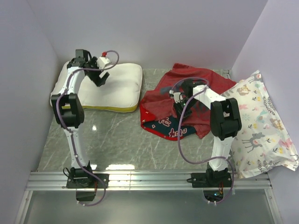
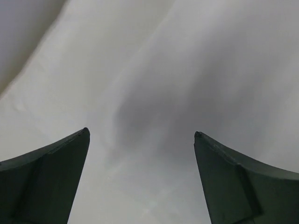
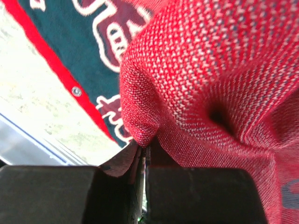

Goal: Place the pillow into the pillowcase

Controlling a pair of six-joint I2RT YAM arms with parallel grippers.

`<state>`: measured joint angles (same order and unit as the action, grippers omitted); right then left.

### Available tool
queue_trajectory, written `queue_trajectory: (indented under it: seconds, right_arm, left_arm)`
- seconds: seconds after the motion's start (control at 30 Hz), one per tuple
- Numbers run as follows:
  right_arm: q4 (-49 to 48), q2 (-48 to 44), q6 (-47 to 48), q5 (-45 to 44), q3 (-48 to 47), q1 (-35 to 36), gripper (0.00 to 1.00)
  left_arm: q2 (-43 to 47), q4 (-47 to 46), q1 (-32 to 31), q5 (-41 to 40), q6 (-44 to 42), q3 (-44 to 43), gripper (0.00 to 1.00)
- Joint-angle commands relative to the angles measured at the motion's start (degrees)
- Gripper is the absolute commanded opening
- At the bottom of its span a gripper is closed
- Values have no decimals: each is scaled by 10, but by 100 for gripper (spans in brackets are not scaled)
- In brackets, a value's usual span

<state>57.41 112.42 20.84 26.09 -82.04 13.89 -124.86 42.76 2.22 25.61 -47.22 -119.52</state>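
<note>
Jaws: left gripper (image 2: 141, 134) spread wide, holding nothing, over large white wavy foam pillow (image 1: 119, 88), far left. Right gripper (image 3: 144, 151) pinched on fold of crumpled red knit pillowcase (image 1: 159, 100), centre. Pillow likely light, squashy, bulky: grip a corner. Pillowcase limp.

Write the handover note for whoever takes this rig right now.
Left gripper: open, empty, close over the pillow.
Right gripper: shut on a fold of the pillowcase.
The pillow lies at the far left of the table, fully outside the case; the pillowcase is crumpled to its right.
Done: case gripped.
To do: grasp pillow, open case, slide pillow in.
</note>
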Motion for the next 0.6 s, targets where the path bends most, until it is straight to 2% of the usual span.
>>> queue_trajectory:
  seconds: [0.0, 0.03, 0.1, 0.13, 0.17, 0.23, 0.27, 0.3, 0.37, 0.4, 0.43, 0.53, 0.57]
  right_arm:
    - [-14, 3, -4, -9, -35, -2, 0]
    - [-13, 3, -4, -9, -39, -2, 0]
    - [-11, 3, -5, -12, -41, -3, 0]
    - [-12, 0, -6, -13, -37, -3, 0]
    - [-12, -2, -6, -14, -35, -2, 0]
    - [-13, -11, -6, -18, -23, -4, 0]
    - [-14, -15, -5, -22, -18, -3, 0]
    - [-16, -19, -3, -26, -13, -3, 0]
    - [-21, -30, -2, -31, 0, -3, 0]
    - [-25, -33, -1, -33, 4, -4, 0]
    - [-25, -34, -1, -34, 6, -4, 0]
    - [-26, -28, -6, -30, 0, -3, 0]
    - [-27, -27, -8, -27, -2, -4, 0]
  left_arm:
    - [-40, 14, 20, -35, -107, -13, 99]
    - [-42, -10, 21, -68, -123, 35, 99]
    - [-49, -29, 27, -84, -157, 77, 97]
    - [-67, -17, 26, -97, -170, 96, 88]
    - [-79, 1, 27, -109, -179, 98, 68]
    - [-111, 69, 24, -113, -171, 90, 50]
    - [-113, 86, 19, -113, -147, 93, 31]
    - [-110, 105, 4, -109, -136, 102, 21]
    - [-70, 107, -13, -102, -75, 161, 0]
    - [-49, 102, -37, -100, -51, 186, 0]
    - [-9, 95, -48, -102, 19, 229, 0]
    - [57, 91, -78, -85, 140, 286, 0]
    - [73, 90, -81, -79, 222, 300, 1]
